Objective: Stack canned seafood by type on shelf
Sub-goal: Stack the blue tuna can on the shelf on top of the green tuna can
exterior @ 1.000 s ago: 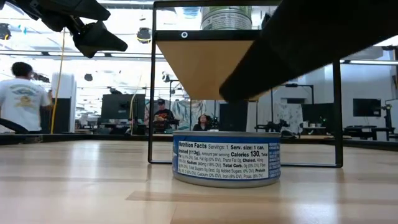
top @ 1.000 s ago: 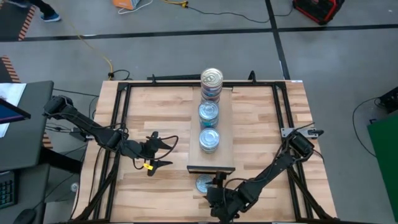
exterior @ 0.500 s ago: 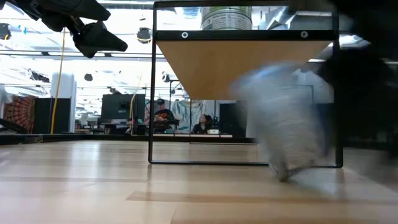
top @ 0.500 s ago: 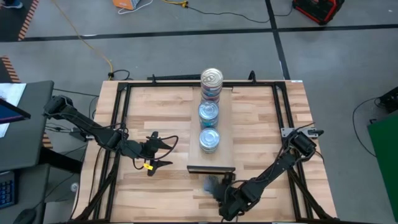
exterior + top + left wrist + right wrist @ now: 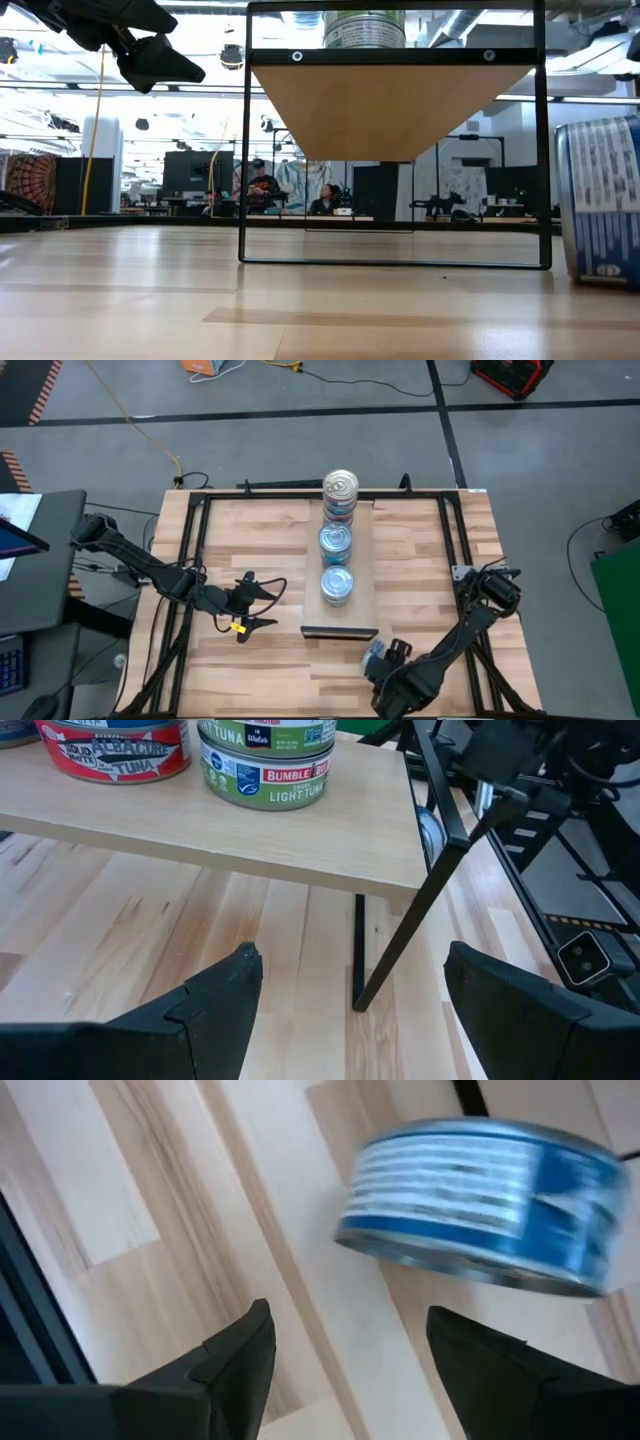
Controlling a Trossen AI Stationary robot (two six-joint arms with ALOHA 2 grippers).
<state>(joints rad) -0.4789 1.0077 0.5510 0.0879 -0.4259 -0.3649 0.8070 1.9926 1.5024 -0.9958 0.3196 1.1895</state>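
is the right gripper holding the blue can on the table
No: the right gripper is open and empty, and the blue can lies beyond its fingers.

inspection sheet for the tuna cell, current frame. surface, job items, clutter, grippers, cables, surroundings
Surface: striped wood tabletop inside a black frame.
Job's things: three tin stacks in a row on the shelf, the far one tallest; one blue-label tin on the tabletop off the shelf's near end, seemingly on its edge in the low view.
Clutter: nothing seen on the tabletop.
Grippers: left gripper open, empty, left of the shelf; right gripper open, empty, near the loose tin, not touching it.
Cables: yellow cable on the floor beyond the table.
Surroundings: seated people far behind in the low view.
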